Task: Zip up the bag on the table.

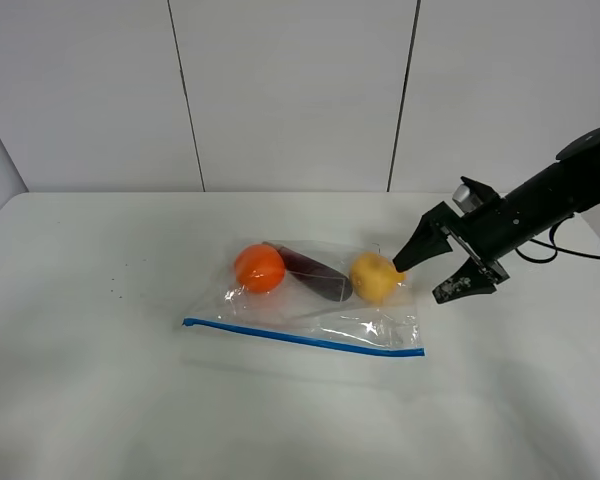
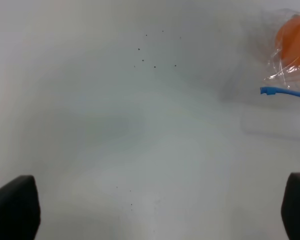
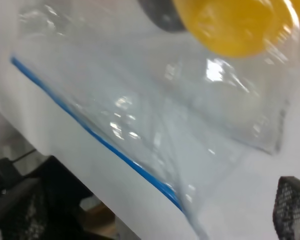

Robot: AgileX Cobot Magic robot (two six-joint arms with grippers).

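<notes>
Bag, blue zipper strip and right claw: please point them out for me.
bag (image 1: 315,300): high exterior view, on clear plastic below the produce.
blue zipper strip (image 1: 300,337): high exterior view, its middle stretch.
right claw (image 1: 425,275): high exterior view, between its fingertips.

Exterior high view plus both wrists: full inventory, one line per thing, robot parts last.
bag: one, clear plastic, lying flat mid-table.
zipper strip: one, blue, along the bag's near edge.
orange fruit: one, orange, inside the bag at its left end.
purple item: one, dark purple, elongated, inside the bag between the other two.
yellow fruit: one, yellow, inside the bag at its right end.
table: one, white, under everything.
wall panels: white, behind the table.
right tool: one, black, open, at the bag's right end beside the yellow fruit.
left tool: one, black fingertips only, open, over bare table left of the bag.
</notes>
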